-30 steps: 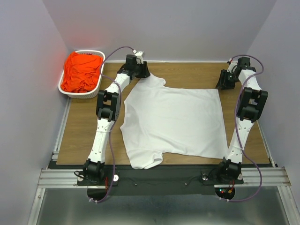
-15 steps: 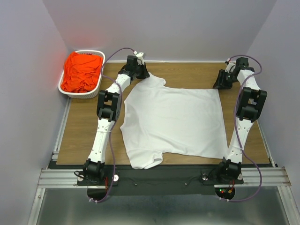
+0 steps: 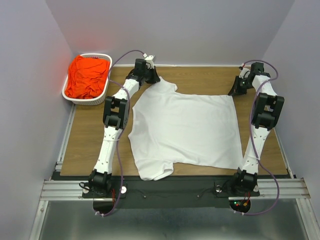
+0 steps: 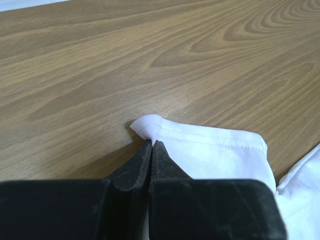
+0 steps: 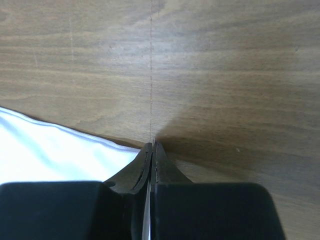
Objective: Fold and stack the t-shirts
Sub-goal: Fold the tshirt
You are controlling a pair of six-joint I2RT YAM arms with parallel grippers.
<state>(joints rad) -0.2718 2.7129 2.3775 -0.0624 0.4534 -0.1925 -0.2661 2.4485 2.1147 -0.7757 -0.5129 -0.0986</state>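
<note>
Both of my grippers have closed since a moment ago, when their jaws stood apart, and my right wrist has edged slightly along the cloth's far edge.

The table (image 3: pixel 85 135) lies bare beyond both sets of tips. The white t-shirt (image 3: pixel 185 130) is spread flat on it, reaching back from my tips towards my bases, its far edge running between my two grippers. The basket (image 3: pixel 84 101) sits well off to the outer side of my left gripper (image 4: pixel 151 144), holding the orange-red t-shirt (image 3: pixel 87 75) in a heap.

My left jaws are pressed together, and the sleeve corner (image 4: pixel 150 124) puckers up right at their tips, so I judge it pinched. My right gripper (image 5: pixel 151 146) is pressed together too, with a thin white sliver of the hem (image 5: pixel 60 145) between its fingers.

Both bites look shallow. If I lift quickly, a corner could slip free and the fold would collapse on that side. I may hold only the top layer, which would let the shirt gape open. Raising one arm ahead of the other would drag the cloth askew.
</note>
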